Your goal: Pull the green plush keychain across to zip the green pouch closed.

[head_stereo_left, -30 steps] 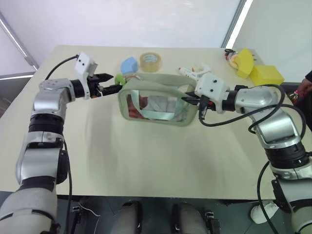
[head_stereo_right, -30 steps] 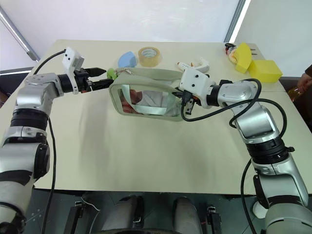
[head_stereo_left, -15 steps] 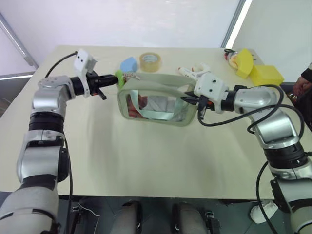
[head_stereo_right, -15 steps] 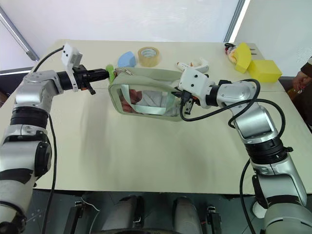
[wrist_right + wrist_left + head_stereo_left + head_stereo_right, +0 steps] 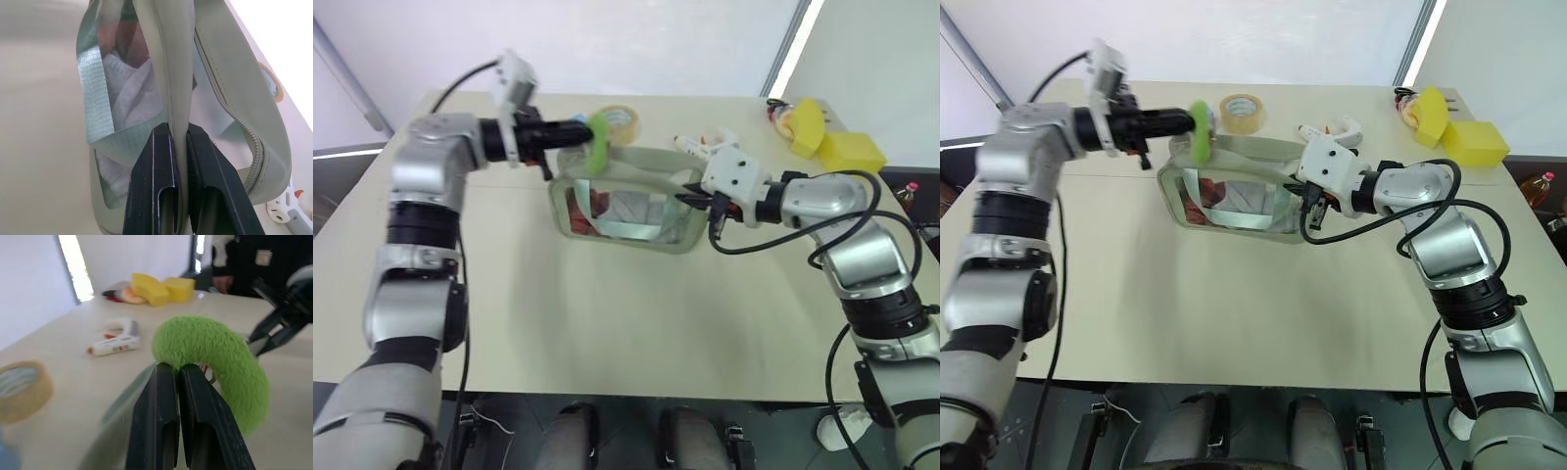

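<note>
Beige table (image 5: pixel 607 323) carries all items, and I read it from the near edge outward. On my right, the right gripper (image 5: pixel 697 203) has its two black fingers (image 5: pixel 156 181) clamped on the pouch's end wall; in the right wrist view the pale green fabric is pinched between the pads. That pouch (image 5: pixel 626 208) stands on the table near its middle, its clear window facing me, with a teal strap (image 5: pixel 95 105) and white and red contents visible through the plastic. Along its top the zipper (image 5: pixel 234 112) gapes at the right end. On my left, the left gripper (image 5: pixel 576 132) is closed on the keychain (image 5: pixel 598 143), the lime fuzzy ring hanging just above the pouch's top left corner; in the left wrist view the fingers (image 5: pixel 166 421) meet on the ring's edge. Behind the pouch lie a tape roll (image 5: pixel 622 119) and a white tool (image 5: pixel 705 145). Yellow blocks (image 5: pixel 827 137) sit at the far right corner. A person in dark clothing (image 5: pixel 254 264) stands beyond the table.
</note>
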{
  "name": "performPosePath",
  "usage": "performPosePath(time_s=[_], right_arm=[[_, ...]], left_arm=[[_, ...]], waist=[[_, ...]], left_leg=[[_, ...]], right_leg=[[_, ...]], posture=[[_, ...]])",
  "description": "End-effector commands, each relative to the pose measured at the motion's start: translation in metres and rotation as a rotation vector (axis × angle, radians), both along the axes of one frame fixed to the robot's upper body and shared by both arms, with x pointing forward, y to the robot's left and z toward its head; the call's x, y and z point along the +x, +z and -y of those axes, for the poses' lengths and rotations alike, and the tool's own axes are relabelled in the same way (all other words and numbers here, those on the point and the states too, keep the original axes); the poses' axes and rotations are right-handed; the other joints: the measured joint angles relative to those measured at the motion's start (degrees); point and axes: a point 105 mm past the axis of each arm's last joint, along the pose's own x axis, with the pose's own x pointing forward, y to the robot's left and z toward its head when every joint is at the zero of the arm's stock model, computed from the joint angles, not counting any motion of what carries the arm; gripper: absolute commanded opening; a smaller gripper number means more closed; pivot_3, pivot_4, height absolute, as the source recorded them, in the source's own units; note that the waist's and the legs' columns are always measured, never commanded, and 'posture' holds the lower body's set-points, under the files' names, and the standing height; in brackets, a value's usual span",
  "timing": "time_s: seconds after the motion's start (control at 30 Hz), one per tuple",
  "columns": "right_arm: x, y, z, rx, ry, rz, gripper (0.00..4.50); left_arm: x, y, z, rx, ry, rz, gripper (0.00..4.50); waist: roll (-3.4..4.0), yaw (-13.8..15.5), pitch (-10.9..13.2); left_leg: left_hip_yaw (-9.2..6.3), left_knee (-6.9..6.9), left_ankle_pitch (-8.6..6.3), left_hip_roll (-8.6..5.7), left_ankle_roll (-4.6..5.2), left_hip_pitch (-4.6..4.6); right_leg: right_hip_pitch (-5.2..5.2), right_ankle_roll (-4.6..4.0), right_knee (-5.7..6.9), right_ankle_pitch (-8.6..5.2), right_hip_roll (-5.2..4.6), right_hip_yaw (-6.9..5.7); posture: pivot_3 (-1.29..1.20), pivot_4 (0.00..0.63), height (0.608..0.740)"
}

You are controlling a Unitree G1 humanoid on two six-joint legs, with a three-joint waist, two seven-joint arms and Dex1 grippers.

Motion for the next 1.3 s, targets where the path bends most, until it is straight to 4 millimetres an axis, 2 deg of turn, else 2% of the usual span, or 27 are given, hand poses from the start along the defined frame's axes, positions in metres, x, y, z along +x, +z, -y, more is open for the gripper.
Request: performPosePath(time_s=[0.03,0.13,0.17,0.2,0.27,0.3,0.37,0.53,0.6,0.7,0.73,0.87,0.97,1.0,1.07,1.2,1.3], right_arm=[[0.0,0.014,-0.003,0.009,0.007,0.06,0.0],[0.0,0.014,-0.003,0.01,0.003,0.062,0.0],[0.0,0.014,-0.003,0.013,0.001,0.062,0.0],[0.0,0.014,-0.003,0.014,-0.001,0.061,0.0],[0.0,0.013,-0.003,0.016,-0.002,0.061,0.0],[0.0,0.013,-0.003,0.017,-0.003,0.061,0.0],[0.0,0.013,-0.003,0.018,-0.004,0.06,0.0],[0.002,0.012,-0.003,0.014,0.0,0.06,0.0],[0.003,0.012,-0.003,0.016,0.002,0.062,0.0],[0.005,0.012,-0.004,0.013,0.009,0.064,0.0],[0.006,0.012,-0.005,0.013,0.011,0.065,0.0],[0.005,0.011,-0.007,0.014,0.024,0.057,0.0],[0.005,0.01,-0.008,0.011,0.029,0.05,0.0],[0.004,0.01,-0.008,0.01,0.03,0.049,0.0],[0.004,0.01,-0.008,0.01,0.03,0.048,0.0],[0.004,0.009,-0.006,0.008,0.022,0.047,0.0],[0.006,0.01,-0.003,0.006,0.006,0.057,0.0]], left_arm=[[0.002,0.007,0.011,0.048,0.007,0.095,0.1],[0.008,0.007,0.013,0.055,0.038,0.12,0.1],[0.008,0.01,0.011,0.05,0.038,0.126,0.67],[0.008,0.014,0.009,0.049,0.041,0.135,0.96],[0.009,0.018,0.006,0.051,0.05,0.148,1.9],[0.01,0.02,0.002,0.055,0.065,0.156,2.49],[0.01,0.029,-0.014,0.077,0.1,0.173,3.48],[0.002,0.041,-0.041,0.103,0.139,0.18,3.48],[-0.007,0.032,-0.05,0.117,0.124,0.122,3.48],[-0.019,-0.012,-0.059,0.205,0.11,0.034,3.48],[-0.021,-0.021,-0.06,0.218,0.112,0.017,3.48],[-0.021,-0.047,-0.055,0.22,0.145,-0.019,3.48],[-0.016,-0.051,-0.054,0.221,0.165,-0.012,3.48],[-0.014,-0.05,-0.055,0.21,0.175,-0.011,2.95],[-0.013,-0.045,-0.054,0.191,0.172,-0.009,2.18],[-0.013,-0.043,-0.052,0.192,0.155,-0.009,0.11],[-0.013,-0.046,-0.049,0.202,0.146,-0.017,0.04]], waist=[[0.0,-0.3,0.0],[0.0,-0.2,0.0],[0.0,-0.2,0.0],[0.0,-0.1,0.0],[0.0,-0.1,0.0],[0.0,0.0,0.0],[0.0,-0.1,0.0],[0.01,-0.2,0.0],[0.01,-0.2,0.0],[0.05,-0.3,0.0],[0.06,-0.3,0.0],[0.0,0.1,0.0],[-0.01,0.0,0.0],[-0.01,0.0,0.0],[-0.01,0.0,0.0],[-0.01,0.0,0.0],[-0.01,0.0,0.0]], left_leg=[[0.0,-0.02,0.0,0.01,0.0,0.0],[0.01,-0.04,0.0,0.01,0.0,0.02],[0.01,-0.04,0.0,0.01,0.0,0.01],[0.01,-0.02,0.0,0.01,0.0,0.01],[0.0,-0.01,0.0,0.01,0.0,0.0],[0.0,-0.01,0.0,0.01,0.0,0.0],[0.0,-0.01,0.0,0.01,0.0,0.0],[-0.01,-0.06,0.0,0.01,0.0,0.0],[-0.01,-0.03,0.0,0.01,0.0,0.0],[-0.06,-0.04,0.0,0.03,0.0,0.04],[-0.06,-0.06,0.0,0.04,0.0,0.07],[-0.08,-0.01,0.02,0.06,-0.03,0.05],[-0.08,0.0,0.01,0.05,-0.02,0.0],[-0.08,-0.02,0.01,0.04,-0.02,0.0],[-0.08,-0.04,0.01,0.04,-0.02,0.01],[-0.06,-0.04,0.01,0.04,-0.02,0.01],[-0.06,-0.04,0.01,0.03,-0.02,0.01]], right_leg=[[-0.04,0.0,0.0,0.0,0.0,0.01],[-0.06,0.0,0.01,0.0,0.01,0.01],[-0.06,0.0,0.01,0.0,0.01,0.01],[-0.05,0.0,0.01,0.0,0.01,0.01],[-0.04,0.0,0.0,0.0,0.01,0.01],[-0.04,0.0,0.0,0.0,0.01,0.01],[-0.04,0.0,0.0,0.0,0.01,0.0],[-0.08,0.0,0.01,0.0,0.01,0.01],[-0.05,0.0,0.01,0.0,0.01,0.01],[-0.05,0.0,0.03,0.0,0.0,0.05],[-0.04,0.0,0.04,0.0,0.0,0.06],[-0.01,0.0,0.04,0.0,0.02,0.04],[-0.02,0.0,0.0,0.0,0.02,0.05],[-0.03,0.0,0.01,0.0,0.02,0.05],[-0.04,0.0,0.02,0.0,0.02,0.04],[-0.04,0.0,0.01,0.0,0.02,0.04],[-0.04,0.0,0.02,0.0,0.02,0.04]], posture=[[0.0,0.15,0.74],[0.0,0.15,0.74],[0.0,0.15,0.74],[0.0,0.15,0.74],[0.0,0.15,0.74],[0.0,0.15,0.74],[0.0,0.15,0.74],[0.0,0.15,0.74],[0.0,0.15,0.74],[0.0,0.15,0.74],[0.0,0.15,0.74],[0.0,0.15,0.74],[0.0,0.15,0.74],[0.0,0.15,0.74],[0.0,0.15,0.74],[0.0,0.15,0.74],[0.0,0.15,0.74]])
